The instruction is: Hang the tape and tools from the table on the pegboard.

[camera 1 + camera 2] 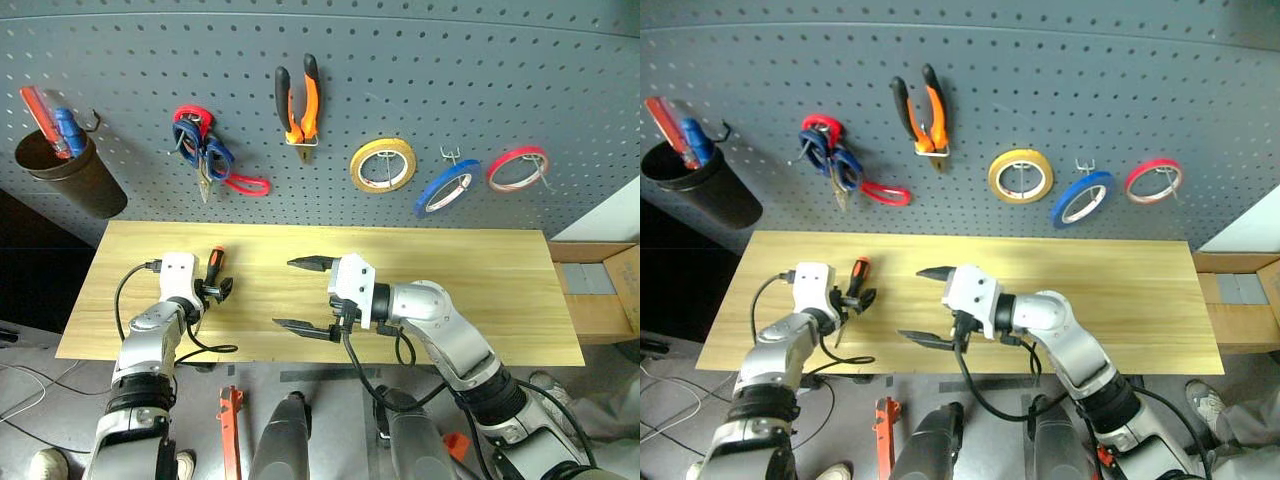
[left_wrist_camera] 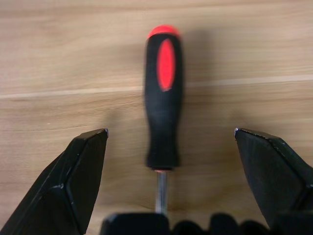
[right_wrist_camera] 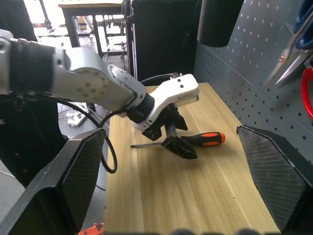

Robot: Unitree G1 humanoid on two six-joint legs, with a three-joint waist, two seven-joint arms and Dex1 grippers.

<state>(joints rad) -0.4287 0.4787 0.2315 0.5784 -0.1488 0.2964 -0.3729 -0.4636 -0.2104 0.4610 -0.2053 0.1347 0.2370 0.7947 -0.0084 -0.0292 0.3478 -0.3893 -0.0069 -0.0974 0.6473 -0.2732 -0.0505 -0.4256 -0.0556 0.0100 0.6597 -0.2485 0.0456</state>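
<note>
The orange-and-black screwdriver [image 1: 215,264] lies on the light wood table [image 1: 460,290] near its left end. My left gripper [image 1: 214,291] is open and low over it, one finger on each side of the handle [image 2: 164,93], not touching. My right gripper [image 1: 284,293] is open and empty above the middle of the table, pointing left toward the left gripper [image 3: 177,143]. On the pegboard [image 1: 450,70] hang the pliers [image 1: 298,100], the blue-handled scissors [image 1: 215,158] and the blue tape [image 1: 447,187].
A yellow roll [image 1: 382,165] and a red roll [image 1: 517,168] hang beside the blue tape. Red-handled scissors [image 1: 248,185] share the scissors' hook. A dark cup [image 1: 70,178] with tool handles hangs far left. A cardboard box [image 1: 600,290] sits past the table's right end.
</note>
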